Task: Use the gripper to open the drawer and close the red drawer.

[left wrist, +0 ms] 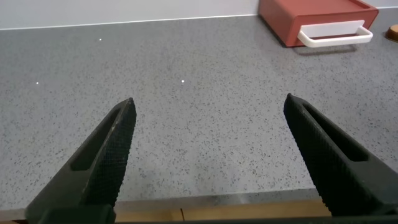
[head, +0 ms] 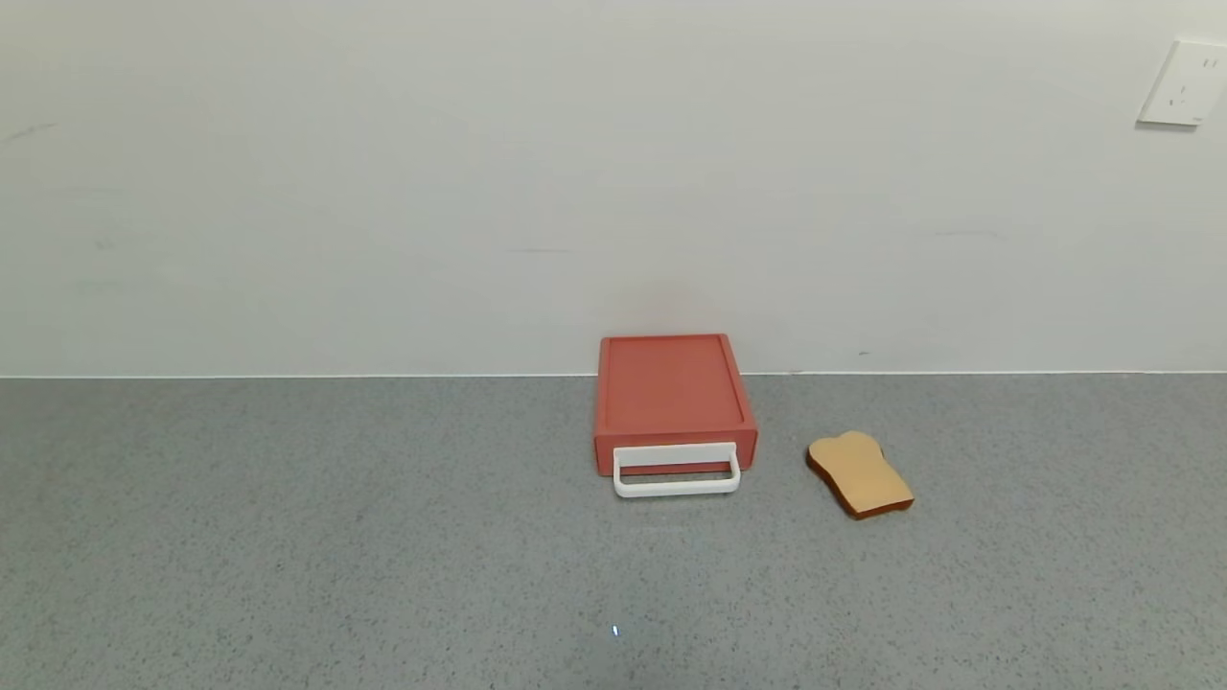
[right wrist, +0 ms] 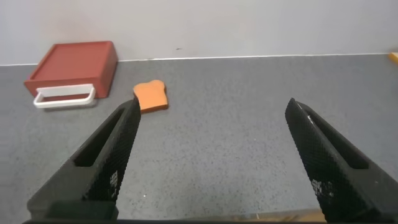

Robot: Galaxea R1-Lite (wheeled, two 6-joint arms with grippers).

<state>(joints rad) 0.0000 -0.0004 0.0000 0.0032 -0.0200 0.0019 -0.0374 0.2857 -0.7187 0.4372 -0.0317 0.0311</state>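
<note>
Against the wall, flat red drawer (head: 674,402), white loop handle (head: 677,471); both pincers spread wide, empty.

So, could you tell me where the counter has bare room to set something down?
Bare grey counter spreads left of the red drawer and along the near edge. The tight spot is the gap between the drawer and the bread slice on its right.

grey speckled countertop (head: 288,537), white wall (head: 479,172), wall socket (head: 1184,84).
</note>
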